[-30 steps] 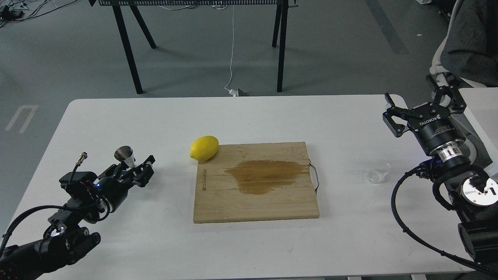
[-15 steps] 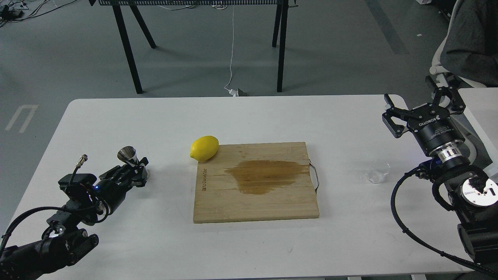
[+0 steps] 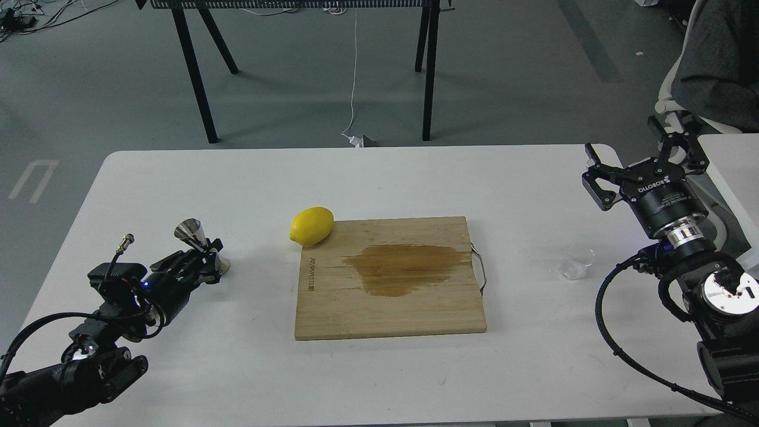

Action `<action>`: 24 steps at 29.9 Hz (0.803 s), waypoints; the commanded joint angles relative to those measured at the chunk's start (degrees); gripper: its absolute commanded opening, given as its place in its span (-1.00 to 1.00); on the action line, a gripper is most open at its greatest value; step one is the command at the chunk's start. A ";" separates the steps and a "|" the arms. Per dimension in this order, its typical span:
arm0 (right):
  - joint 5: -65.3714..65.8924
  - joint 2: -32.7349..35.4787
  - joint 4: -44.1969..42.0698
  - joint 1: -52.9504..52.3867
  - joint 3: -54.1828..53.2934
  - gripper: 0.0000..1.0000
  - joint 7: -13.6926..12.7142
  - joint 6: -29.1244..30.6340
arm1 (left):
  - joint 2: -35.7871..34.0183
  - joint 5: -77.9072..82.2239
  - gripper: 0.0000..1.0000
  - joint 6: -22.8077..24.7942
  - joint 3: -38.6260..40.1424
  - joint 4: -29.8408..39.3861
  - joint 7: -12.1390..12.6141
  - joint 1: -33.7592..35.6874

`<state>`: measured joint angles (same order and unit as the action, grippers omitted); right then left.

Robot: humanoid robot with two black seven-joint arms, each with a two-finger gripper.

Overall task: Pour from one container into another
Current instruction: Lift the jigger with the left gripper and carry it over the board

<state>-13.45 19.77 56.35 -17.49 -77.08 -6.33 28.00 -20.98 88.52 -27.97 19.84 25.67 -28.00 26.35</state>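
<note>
Between my left gripper's (image 3: 207, 261) closed jaws, the steel jigger (image 3: 198, 246) now stands with its base on the table (image 3: 379, 178). Clear cup (image 3: 576, 261) sits below my right gripper's (image 3: 643, 163) wide-open, empty jaws, ungrasped; pouring has not begun.

The table (image 3: 385, 379) lies bare between the board (image 3: 388, 279) and the cup (image 3: 577, 261), so a gripper could pass there from the front or back. The lemon (image 3: 311, 226) sits at the board's far left corner, touching it, and blocks that corner. Bare table also separates the lemon from the jigger (image 3: 198, 244), which stands in the left gripper (image 3: 204, 265). The right gripper (image 3: 646, 169) hangs behind the cup, well apart, its 2 fingers spread.
</note>
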 commanded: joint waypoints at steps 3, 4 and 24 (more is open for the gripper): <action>0.00 0.00 -0.01 0.00 0.00 0.98 0.00 0.00 | -0.46 -0.18 -0.83 -0.03 0.02 0.00 0.00 1.77; 0.00 0.00 -0.01 0.00 -0.09 0.98 0.00 0.00 | -0.55 -0.18 -0.83 -0.03 0.02 0.09 0.00 2.29; 0.26 -0.18 -2.11 -3.60 0.52 0.98 0.00 0.00 | 4.00 -0.27 -0.83 2.13 -6.47 0.79 0.00 22.24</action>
<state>-13.21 19.60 55.22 -19.58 -76.88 -6.33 28.00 -19.75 88.25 -26.20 15.84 26.46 -28.00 44.92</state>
